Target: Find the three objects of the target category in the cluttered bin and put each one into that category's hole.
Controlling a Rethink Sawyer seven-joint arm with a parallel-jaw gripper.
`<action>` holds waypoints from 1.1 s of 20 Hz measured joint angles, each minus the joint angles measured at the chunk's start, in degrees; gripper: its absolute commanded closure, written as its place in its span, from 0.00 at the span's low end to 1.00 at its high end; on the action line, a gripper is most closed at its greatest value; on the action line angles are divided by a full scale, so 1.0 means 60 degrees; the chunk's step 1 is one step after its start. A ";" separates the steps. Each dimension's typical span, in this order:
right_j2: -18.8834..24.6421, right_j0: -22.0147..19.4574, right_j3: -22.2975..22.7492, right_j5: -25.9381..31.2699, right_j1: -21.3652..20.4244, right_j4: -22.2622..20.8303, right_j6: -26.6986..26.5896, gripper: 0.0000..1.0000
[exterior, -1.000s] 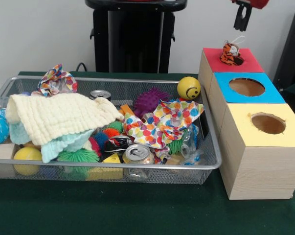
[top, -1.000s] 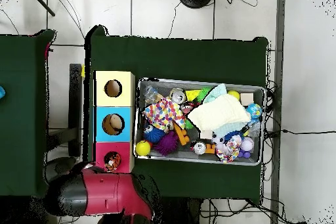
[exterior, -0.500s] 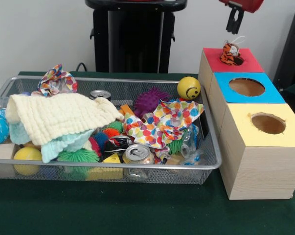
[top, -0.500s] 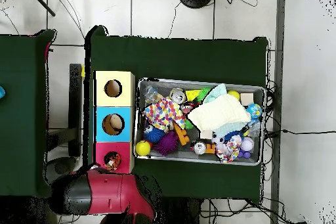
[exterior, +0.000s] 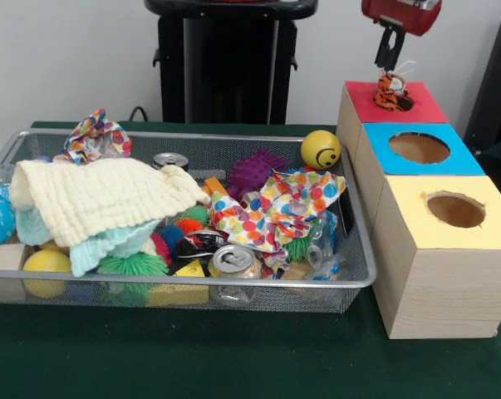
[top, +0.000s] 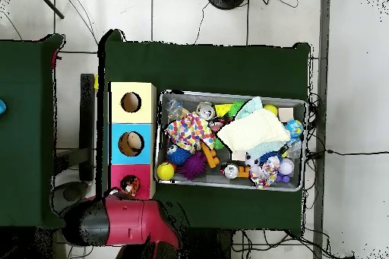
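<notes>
The silver wire-mesh bin (exterior: 192,283) stands on the green table and is full of clutter; it also shows in the overhead view (top: 232,95). Beside it stand three wooden boxes with round holes: red-topped (exterior: 420,108), blue-topped (exterior: 466,160) and yellow-topped (exterior: 408,218). A small tiger plush (exterior: 391,90) sits in the red box's hole, half sticking out, and shows in the overhead view (top: 130,187). My gripper (exterior: 388,51) hangs just above the tiger, apart from it. In the overhead view only the red arm (top: 121,222) shows, near the red box.
In the bin lie a cream cloth (exterior: 100,195), a polka-dot cloth (exterior: 275,208), a yellow smiley ball (exterior: 321,150), a purple spiky ball (exterior: 254,170), a drink can (exterior: 233,262) and a green spiky ball (exterior: 132,266). The black pedestal (exterior: 229,66) stands behind the bin.
My gripper has moved left and a little down, from higher above the red box to just above the tiger. The tiger and the bin's contents have not moved.
</notes>
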 measured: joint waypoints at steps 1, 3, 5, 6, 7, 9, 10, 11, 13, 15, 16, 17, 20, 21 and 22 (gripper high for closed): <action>0.0000 0.0000 0.0000 -0.0142 0.0073 0.0000 0.0000 1.00; -0.0001 0.0000 0.0000 -0.0270 0.0134 0.0000 0.0000 1.00; 0.0000 0.0000 0.0000 -0.0442 0.0227 -0.0004 0.0000 1.00; 0.0000 0.0000 -0.0001 -0.0524 0.0279 -0.0004 0.0000 1.00; 0.0000 0.0000 -0.0001 -0.0562 0.0302 -0.0004 0.0000 1.00; 0.0000 0.0003 -0.0001 -0.0662 0.0386 -0.0004 0.0000 1.00; 0.0001 0.0006 -0.0001 -0.0684 0.0418 -0.0004 0.0000 1.00; 0.0001 0.0008 -0.0001 -0.0700 0.0452 -0.0004 0.0000 1.00; 0.0001 0.0008 -0.0001 -0.0735 0.0513 -0.0002 0.0000 1.00; 0.0004 0.0008 -0.0001 -0.0771 0.0539 -0.0002 0.0000 1.00; 0.0006 0.0008 -0.0001 -0.0786 0.0546 0.0000 0.0000 1.00; 0.0006 0.0008 -0.0001 -0.0796 0.0548 0.0000 0.0000 1.00; 0.0006 0.0008 -0.0001 -0.0830 0.0549 0.0000 0.0000 1.00; 0.0004 0.0017 -0.0003 -0.0830 0.0541 -0.0002 0.0000 1.00; 0.0004 0.0026 -0.0001 -0.0828 0.0530 -0.0004 0.0000 1.00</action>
